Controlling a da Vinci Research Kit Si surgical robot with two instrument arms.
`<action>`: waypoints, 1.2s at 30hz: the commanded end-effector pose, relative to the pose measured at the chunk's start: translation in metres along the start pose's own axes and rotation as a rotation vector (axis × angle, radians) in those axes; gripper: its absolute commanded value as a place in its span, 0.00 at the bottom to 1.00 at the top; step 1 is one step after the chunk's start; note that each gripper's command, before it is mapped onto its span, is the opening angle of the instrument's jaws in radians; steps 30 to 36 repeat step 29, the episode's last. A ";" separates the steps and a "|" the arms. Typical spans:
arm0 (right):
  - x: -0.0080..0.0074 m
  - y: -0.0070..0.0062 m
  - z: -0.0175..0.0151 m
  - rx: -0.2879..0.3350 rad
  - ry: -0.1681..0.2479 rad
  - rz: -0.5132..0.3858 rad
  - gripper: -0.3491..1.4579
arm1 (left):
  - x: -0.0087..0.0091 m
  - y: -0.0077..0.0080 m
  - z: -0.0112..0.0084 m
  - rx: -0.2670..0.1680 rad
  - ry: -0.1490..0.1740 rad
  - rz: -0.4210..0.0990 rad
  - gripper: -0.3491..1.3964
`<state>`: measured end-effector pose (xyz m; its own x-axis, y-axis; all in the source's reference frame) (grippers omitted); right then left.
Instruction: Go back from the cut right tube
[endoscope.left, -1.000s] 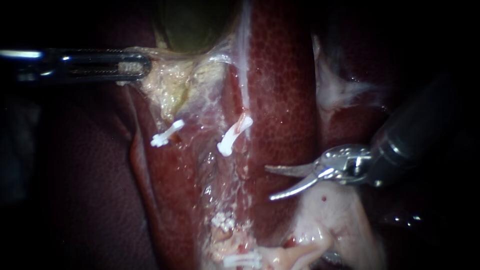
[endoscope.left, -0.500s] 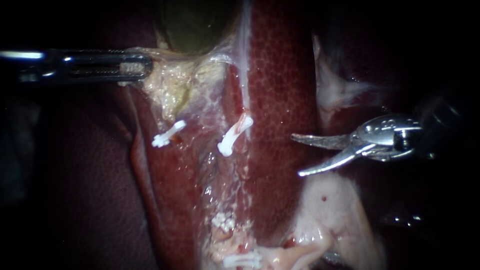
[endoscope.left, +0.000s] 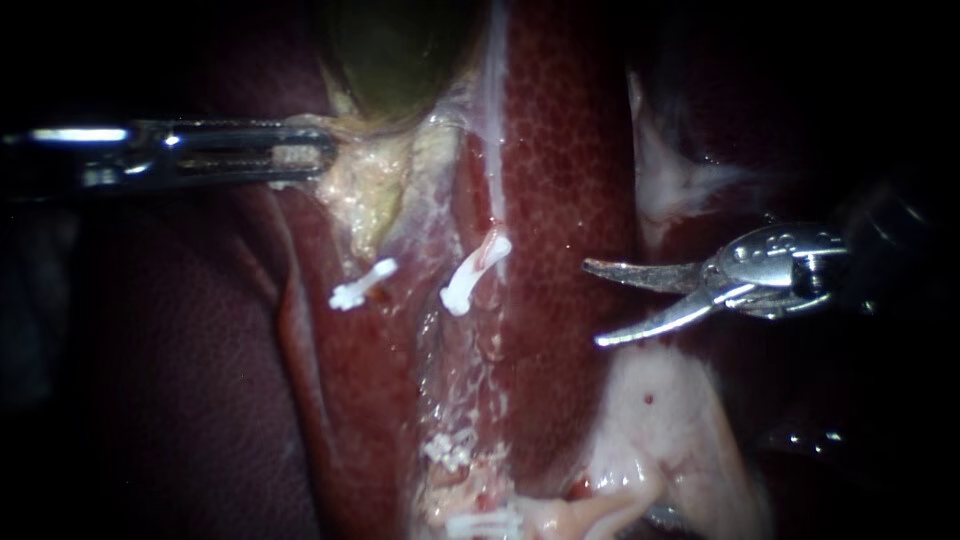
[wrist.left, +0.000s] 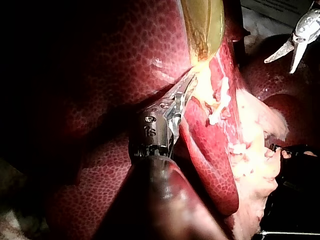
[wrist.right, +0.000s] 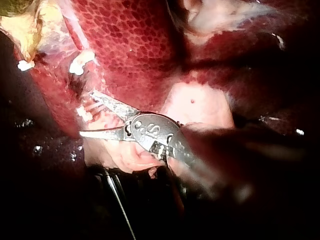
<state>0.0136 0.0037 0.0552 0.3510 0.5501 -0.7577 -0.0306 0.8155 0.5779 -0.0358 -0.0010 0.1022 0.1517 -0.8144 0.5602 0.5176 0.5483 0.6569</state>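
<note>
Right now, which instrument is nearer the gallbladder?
Left. My left instrument is shut on the pale tissue right at the gallbladder's lower edge; my right instrument, jaws open, hangs off to the side over the liver.

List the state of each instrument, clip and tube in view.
Left instrument, jaws shut on the gallbladder at its base.
Right instrument, jaws open, empty, clear of the clips.
Left clip, closed, in place.
Right clip, closed on the cut right tube.
Lowest clip, closed.

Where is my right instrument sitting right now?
In the endoscope view the right instrument sits right of centre, jaws open over the liver, apart from the nearest white clip.
</note>
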 end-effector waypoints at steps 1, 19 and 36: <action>0.0000 0.0001 0.0000 0.000 -0.001 0.000 0.98 | 0.0003 -0.0001 0.0004 0.001 0.006 -0.001 0.04; -0.0001 0.0001 0.0001 -0.001 0.000 0.000 0.98 | 0.0039 -0.0012 0.0041 0.021 0.060 -0.023 0.04; 0.0000 0.0002 0.0005 -0.003 0.000 -0.005 0.98 | 0.0037 -0.0012 0.0040 0.022 0.061 -0.023 0.04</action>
